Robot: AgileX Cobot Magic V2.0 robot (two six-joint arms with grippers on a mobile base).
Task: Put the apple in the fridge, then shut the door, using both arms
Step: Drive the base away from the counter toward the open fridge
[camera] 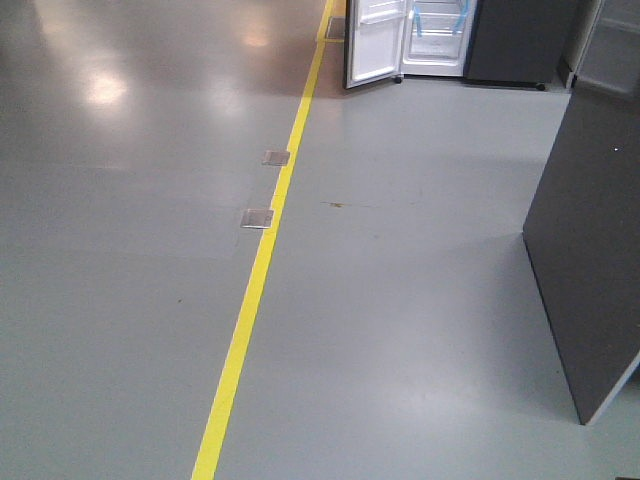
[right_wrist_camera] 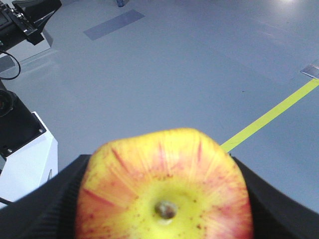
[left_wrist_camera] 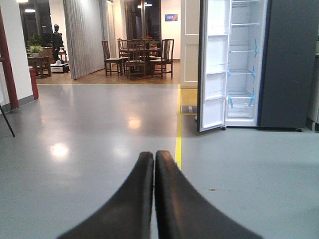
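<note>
Black ribbed pads of the right gripper press on both sides of the apple, spread just as wide as the fruit and clamped on it. The apple's stem end faces the wrist camera, yellow around the stem with red streaks running outward. Beyond it, the yellow floor line crosses the grey floor at a slant. The smooth black fingers of the left gripper lie together with only a thin seam between them. They hold nothing, and their tips sit just left of that line. At the line's far end, on its right side, stands the fridge, dark outside, its white shelves edged with blue tape. Its door is swung wide open, its white lining and clear bins on show and its lower corner close beside the line. Two metal floor plates sit against the line's left edge. Past its far end is a wooden table and chairs.
</note>
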